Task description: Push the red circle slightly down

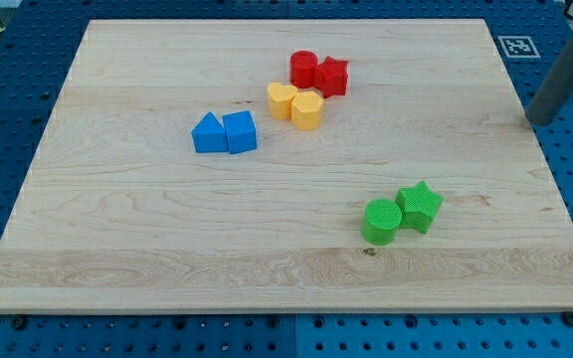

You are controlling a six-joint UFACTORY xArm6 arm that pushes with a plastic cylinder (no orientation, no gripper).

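The red circle [304,69] stands near the view's top middle of the wooden board [117,229], touching a red star [332,76] on its right. My rod comes in from the view's top right and my tip [535,121] rests near the board's right edge, far to the right of the red circle and a little lower. Nothing touches the tip.
A yellow heart [283,100] and a yellow hexagon-like block [307,109] sit just below the red pair. Two blue blocks [225,132] lie at the left of centre. A green circle [381,221] and green star [420,206] sit at the lower right. A marker tag [516,46] is beyond the board's top right corner.
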